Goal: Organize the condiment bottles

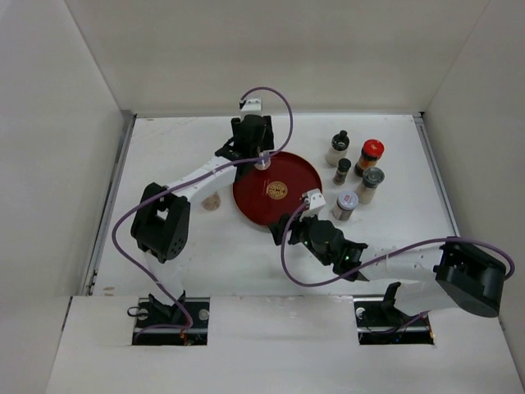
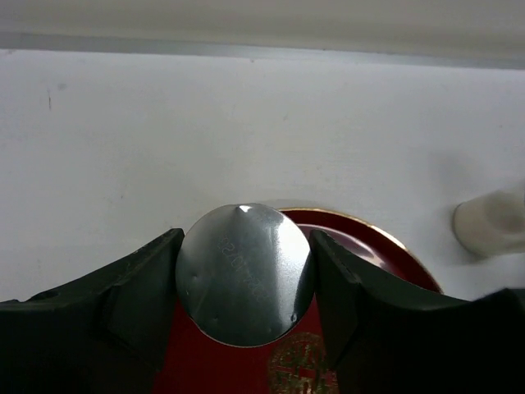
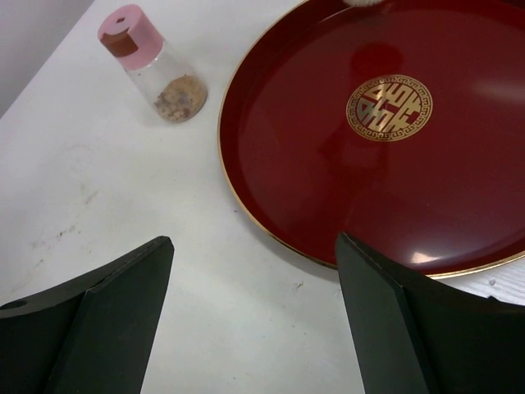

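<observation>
Gripping a silver-capped jar [image 2: 244, 275] at the far rim of the tray [image 1: 254, 197], the left tool [image 2: 246, 246] seems mid-placement; next, lower and release. Meanwhile the right tool [image 3: 253, 240] hangs open near the pink-capped jar [image 3: 156, 78] on the counter [image 3: 123, 189].

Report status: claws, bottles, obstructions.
Left claw shut on silver-capped jar at far rim of red tray. Right claw open, at near rim. Pink-capped jar left of tray. Nothing blocking.
</observation>
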`<state>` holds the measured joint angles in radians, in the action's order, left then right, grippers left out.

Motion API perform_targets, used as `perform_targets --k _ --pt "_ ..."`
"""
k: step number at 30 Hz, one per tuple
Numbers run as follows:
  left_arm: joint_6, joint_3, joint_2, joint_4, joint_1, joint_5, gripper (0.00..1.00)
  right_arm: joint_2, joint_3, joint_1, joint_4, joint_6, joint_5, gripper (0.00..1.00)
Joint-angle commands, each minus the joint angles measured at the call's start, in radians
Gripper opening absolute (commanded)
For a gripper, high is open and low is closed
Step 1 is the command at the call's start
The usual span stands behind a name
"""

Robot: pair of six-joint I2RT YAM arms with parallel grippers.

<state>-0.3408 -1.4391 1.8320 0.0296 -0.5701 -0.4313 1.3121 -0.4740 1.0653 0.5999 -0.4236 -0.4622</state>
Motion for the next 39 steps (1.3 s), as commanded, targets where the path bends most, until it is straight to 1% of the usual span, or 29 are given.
perform_targets --k 1,10,19,24,26,29,32,35,39 --pt "-0.003 -0.075 -0.017 0.069 -0.001 0.011 0.37 -0.031 0.012 -0.018 0.069 -0.02 -0.018 0.86" --pt "0.0 -0.049 0.018 0.076 0.008 0.012 0.39 -0.024 0.011 -0.023 0.064 -0.023 -0.015 0.87" --pt "0.006 -0.009 0.049 0.101 0.006 0.002 0.53 -0.039 0.021 -0.041 0.069 -0.023 -0.016 0.87" --pt "0.006 0.005 0.038 0.128 0.005 -0.003 0.67 -0.043 0.021 -0.041 0.069 -0.023 -0.016 0.88" --pt "0.006 0.008 0.029 0.128 0.003 -0.003 0.76 -0.047 0.021 -0.041 0.069 -0.024 -0.016 0.88" --pt "0.008 0.017 -0.005 0.136 0.0 -0.007 0.87 -0.051 0.025 -0.041 0.069 -0.023 -0.018 0.88" --pt "0.009 0.049 -0.074 0.168 -0.004 -0.029 0.92 -0.056 0.025 -0.041 0.067 -0.024 -0.015 0.88" --pt "0.008 0.12 -0.175 0.223 -0.006 -0.072 0.92 -0.056 0.026 -0.041 0.069 -0.024 -0.016 0.89" --pt "-0.001 0.273 -0.333 0.263 0.002 -0.141 0.88 -0.063 0.028 -0.041 0.069 -0.026 -0.016 0.89"
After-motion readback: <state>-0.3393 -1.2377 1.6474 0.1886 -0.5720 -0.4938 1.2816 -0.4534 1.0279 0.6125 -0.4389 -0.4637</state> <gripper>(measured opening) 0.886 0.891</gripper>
